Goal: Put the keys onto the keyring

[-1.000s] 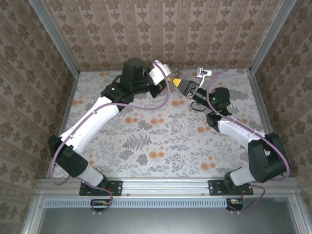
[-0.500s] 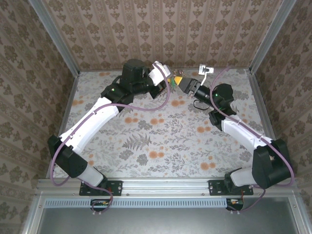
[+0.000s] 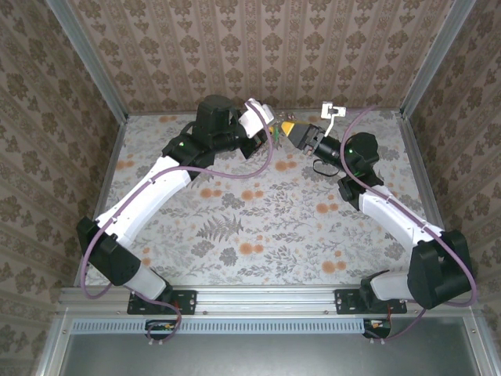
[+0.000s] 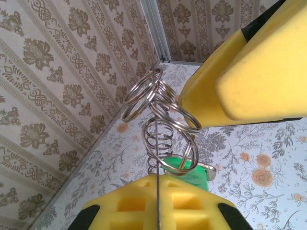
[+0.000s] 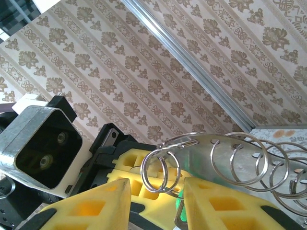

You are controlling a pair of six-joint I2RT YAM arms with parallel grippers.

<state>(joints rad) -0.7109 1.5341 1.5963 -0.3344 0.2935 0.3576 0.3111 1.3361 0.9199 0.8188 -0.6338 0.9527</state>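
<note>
The keyring is a bunch of silvery split rings (image 4: 163, 115) threaded through holes in a thin metal plate (image 5: 225, 158). My left gripper (image 4: 157, 178) is shut on that plate's edge and holds it up near the back wall. The key's green head (image 4: 192, 175) sits just past the left pads, behind one ring; I cannot tell whether it is threaded on. My right gripper (image 5: 157, 182) faces the left one (image 3: 272, 128), its jaws apart, with a ring (image 5: 165, 165) and a sliver of the green key (image 5: 178, 203) in the gap. One right finger (image 4: 249, 81) looms beside the rings.
Both grippers meet above the table's far middle (image 3: 288, 128), close to the papered back wall (image 3: 258, 55). A white tag (image 3: 333, 111) sticks up from the right arm's wrist. A purple cable (image 3: 270, 153) loops under the left wrist.
The right arm's wrist and elbow have swung right, while its fingertips stayed by the left gripper. The left arm has not moved.
</note>
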